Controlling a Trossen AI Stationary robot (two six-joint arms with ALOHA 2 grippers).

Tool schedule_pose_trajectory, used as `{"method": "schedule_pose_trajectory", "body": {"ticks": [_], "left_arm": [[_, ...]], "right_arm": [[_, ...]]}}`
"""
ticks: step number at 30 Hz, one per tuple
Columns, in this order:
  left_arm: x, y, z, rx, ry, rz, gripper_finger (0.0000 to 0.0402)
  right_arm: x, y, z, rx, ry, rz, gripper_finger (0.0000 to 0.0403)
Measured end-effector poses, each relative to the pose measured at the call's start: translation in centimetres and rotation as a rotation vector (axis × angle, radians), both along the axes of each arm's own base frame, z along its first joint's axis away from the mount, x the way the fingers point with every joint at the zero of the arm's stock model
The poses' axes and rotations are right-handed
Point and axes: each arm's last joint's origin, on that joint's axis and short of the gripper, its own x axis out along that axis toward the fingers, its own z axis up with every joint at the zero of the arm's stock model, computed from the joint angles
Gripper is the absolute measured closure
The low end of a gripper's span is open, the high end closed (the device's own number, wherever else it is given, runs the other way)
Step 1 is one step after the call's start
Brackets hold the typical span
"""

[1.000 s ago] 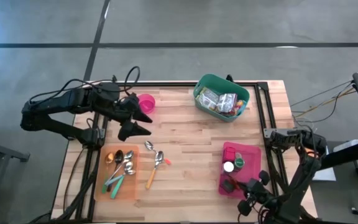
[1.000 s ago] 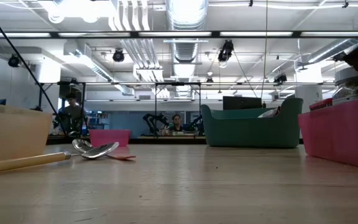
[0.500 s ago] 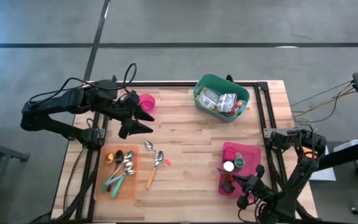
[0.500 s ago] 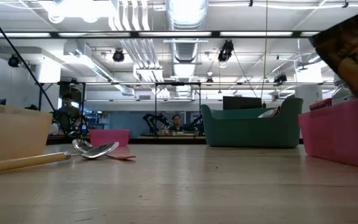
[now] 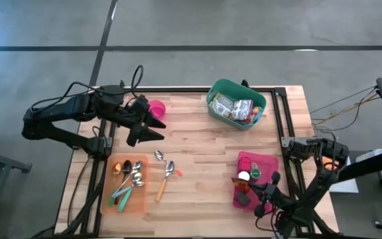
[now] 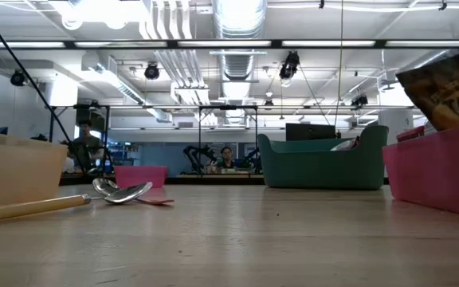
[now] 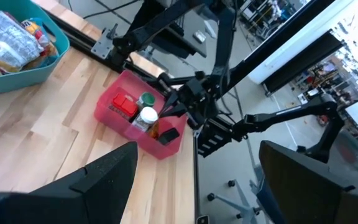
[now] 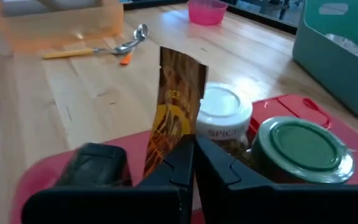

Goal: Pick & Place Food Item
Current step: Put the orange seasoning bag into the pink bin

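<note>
While the right claw stood closed on the bottom edge of a brown snack packet, the packet stood upright, long axis vertical, over the near end of the red bin at the counter's right, beside a spice jar. The left claw, open and empty, hovered at the far left, well apart.

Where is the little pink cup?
High view: the small pink plastic cup sits near the table's far left corner, right beside the open left gripper, across from the teal bin.
</note>
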Motion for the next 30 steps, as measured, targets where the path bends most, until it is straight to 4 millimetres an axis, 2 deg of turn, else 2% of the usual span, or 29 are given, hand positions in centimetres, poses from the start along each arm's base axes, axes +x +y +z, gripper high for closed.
{"method": "schedule_pose_trajectory", "body": {"ticks": [4, 11, 27, 30], "left_arm": [[0.1, 0.0, 0.2, 0.001, -0.024, 0.000, 0.0060], [0.1, 0.0, 0.3, -0.013, -0.026, 0.006, 0.0060], [0.2, 0.0, 0.7, -0.037, -0.066, 0.014, 0.0061], [0.2, 0.0, 0.7, -0.037, -0.066, 0.014, 0.0061]], "right_arm": [[-0.2, -0.5, -1.0, -0.009, -0.034, 0.028, 0.0395], [-0.4, -1.0, -1.4, -0.042, -0.042, 0.043, 0.0395], [-0.4, -0.8, -1.7, -0.045, 0.031, 0.039, 0.0395], [-0.5, -0.8, -1.9, -0.041, 0.087, 0.035, 0.0395]]}}
